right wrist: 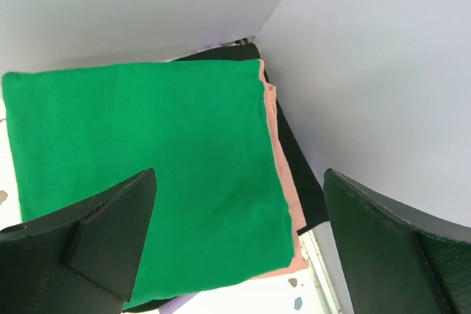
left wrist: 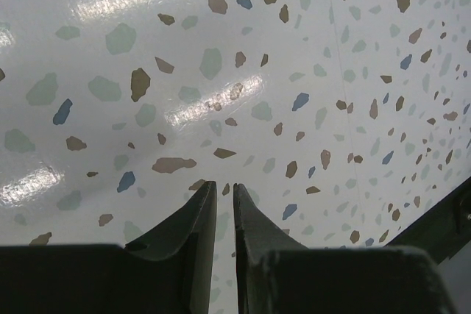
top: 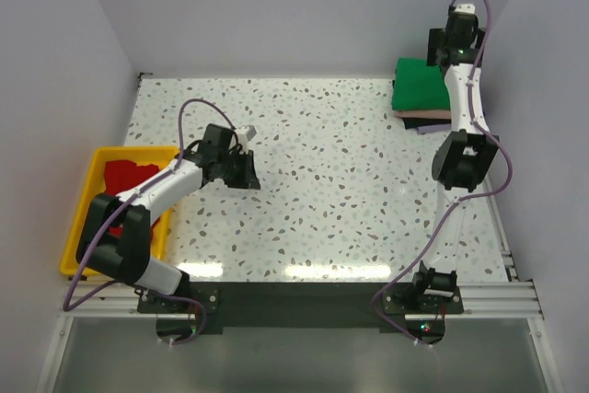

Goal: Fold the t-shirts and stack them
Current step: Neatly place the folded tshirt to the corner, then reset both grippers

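right pincer jaws wide apart, empty, over the flat square-folded green shirt | soft pink shirt edge peeking out beneath it, far right corner | crumpled red shirt in glossy yellow tray | left pincer just a thin slit, empty, over speckled table

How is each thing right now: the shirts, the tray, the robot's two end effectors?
green t-shirt, folded, lying on top
salmon pink t-shirt, folded, under the green one
red t-shirt, crumpled, in the yellow tray
yellow tray, holds the red t-shirt
left end effector, open a slit, empty
right end effector, wide open, empty, above the green t-shirt
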Robot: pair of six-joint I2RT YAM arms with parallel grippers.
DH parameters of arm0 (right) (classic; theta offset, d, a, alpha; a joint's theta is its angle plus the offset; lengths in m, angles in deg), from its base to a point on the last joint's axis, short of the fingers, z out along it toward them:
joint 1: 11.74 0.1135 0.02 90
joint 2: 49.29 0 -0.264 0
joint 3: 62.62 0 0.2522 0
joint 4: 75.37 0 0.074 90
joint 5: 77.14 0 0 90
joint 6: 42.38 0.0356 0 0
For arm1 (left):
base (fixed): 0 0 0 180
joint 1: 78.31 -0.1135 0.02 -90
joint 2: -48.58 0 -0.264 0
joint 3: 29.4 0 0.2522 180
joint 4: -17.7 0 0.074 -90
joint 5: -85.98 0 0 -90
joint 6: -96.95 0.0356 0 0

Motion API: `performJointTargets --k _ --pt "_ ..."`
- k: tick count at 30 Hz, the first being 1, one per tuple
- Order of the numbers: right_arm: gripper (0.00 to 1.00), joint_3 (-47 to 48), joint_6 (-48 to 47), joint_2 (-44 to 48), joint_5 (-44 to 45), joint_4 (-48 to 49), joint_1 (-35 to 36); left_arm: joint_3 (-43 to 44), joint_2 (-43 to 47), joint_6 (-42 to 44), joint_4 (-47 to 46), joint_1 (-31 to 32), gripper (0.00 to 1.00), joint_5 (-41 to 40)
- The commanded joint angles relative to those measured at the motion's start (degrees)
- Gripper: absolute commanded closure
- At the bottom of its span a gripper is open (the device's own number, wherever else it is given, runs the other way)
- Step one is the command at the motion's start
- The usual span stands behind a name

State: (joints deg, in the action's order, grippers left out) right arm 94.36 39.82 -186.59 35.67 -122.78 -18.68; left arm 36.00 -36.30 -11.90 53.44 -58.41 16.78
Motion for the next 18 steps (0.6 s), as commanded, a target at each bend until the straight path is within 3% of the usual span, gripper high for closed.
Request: performJointTargets --k 1,9,14,18 --pt "0.01 -0.74 2.95 4.57 -1.10 2.71 0.00 0.13 0.59 0.66 -2.29 -0.48 0.80 1.09" --pt "0.01 -7.06 10.24 10.72 -6.27 1.83 0.87 0.57 2.00 0.39 -2.29 -0.48 0.80 0.83" --pt "0.01 -21.99 17.09 20.74 -9.71 3.93 3.77 1.01 4.54 0.39 -1.94 -0.65 0.80 -0.75" --pt "0.01 -36.05 19.13 30.31 -9.63 7.01 11.39 0.48 7.00 0.48 -1.50 -0.65 0.80 -2.16"
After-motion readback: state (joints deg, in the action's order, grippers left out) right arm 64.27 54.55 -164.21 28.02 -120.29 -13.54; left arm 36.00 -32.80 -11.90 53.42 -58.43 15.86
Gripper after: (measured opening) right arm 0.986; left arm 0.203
